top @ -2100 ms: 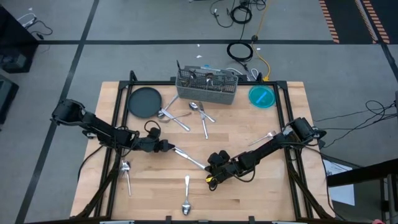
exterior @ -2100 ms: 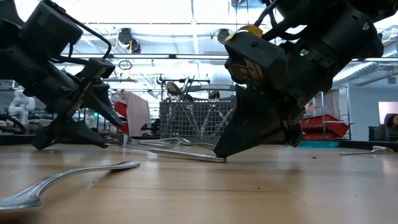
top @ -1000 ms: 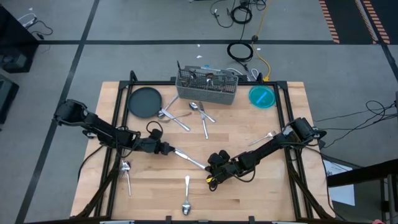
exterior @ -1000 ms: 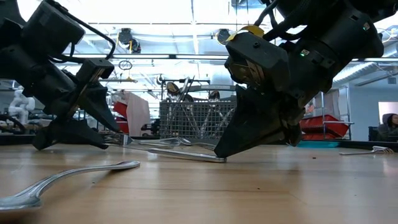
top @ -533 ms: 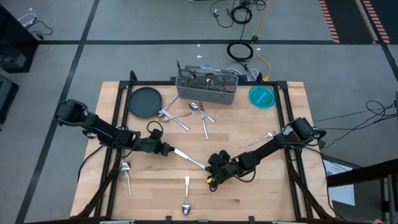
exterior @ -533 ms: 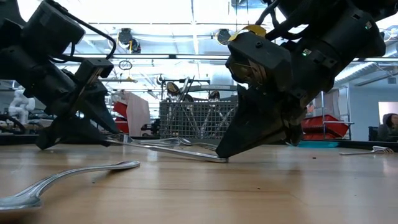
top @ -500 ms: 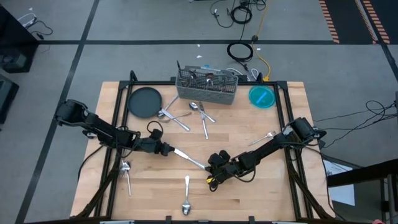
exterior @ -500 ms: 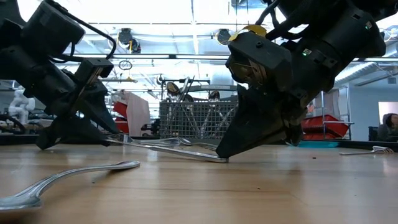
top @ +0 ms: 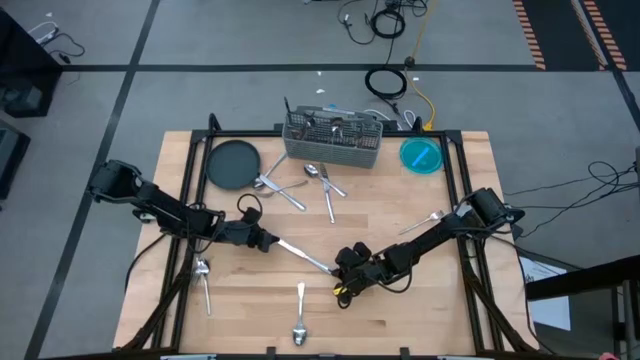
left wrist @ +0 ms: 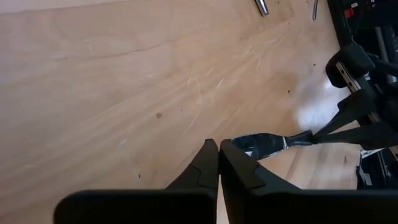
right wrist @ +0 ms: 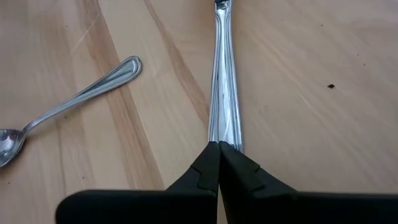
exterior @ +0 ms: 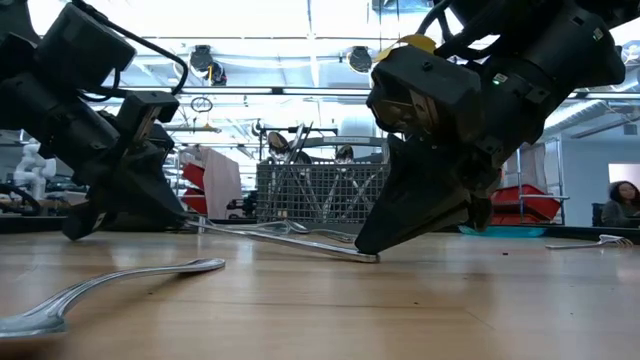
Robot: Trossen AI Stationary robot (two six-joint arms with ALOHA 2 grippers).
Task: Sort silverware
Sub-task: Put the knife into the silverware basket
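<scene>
Left tool (top: 272, 243) and right tool (top: 337, 270) each pinched tight on opposite ends of one knife (top: 302, 256), mid-worktop (top: 440, 300), knife slightly tilted.

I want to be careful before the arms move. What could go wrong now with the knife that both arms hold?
Both the left gripper and the right gripper are shut on one knife. If they pull differently, it may twist or slip. The spoon lies close by and could get pushed.

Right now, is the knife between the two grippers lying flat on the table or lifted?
Partly lifted: the knife slopes from the left gripper down to the right gripper at the table.
</scene>
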